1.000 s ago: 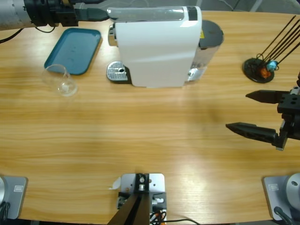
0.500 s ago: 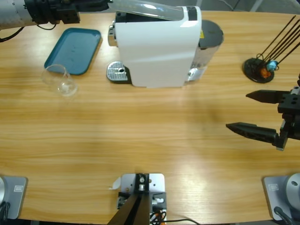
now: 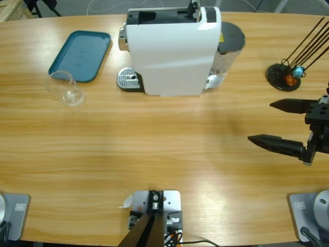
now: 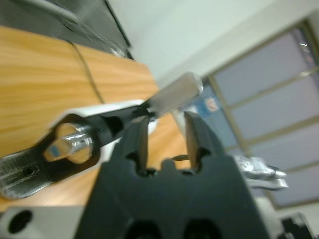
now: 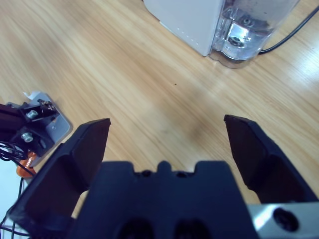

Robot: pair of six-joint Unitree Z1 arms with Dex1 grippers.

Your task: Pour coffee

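The left gripper (image 4: 167,130) opens near the coffee machine's (image 3: 172,51) silver lever (image 4: 172,94) at its 12 o'clock, while the right gripper (image 3: 270,123) gapes wide at 3 o'clock.

Evenly, brightly lit from overhead; pale glare on the table (image 3: 169,170) near the middle (left wrist view blurred).

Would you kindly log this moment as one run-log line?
left gripper: open, near machine lever | right gripper: open, over bare table | glass: empty, beside tray
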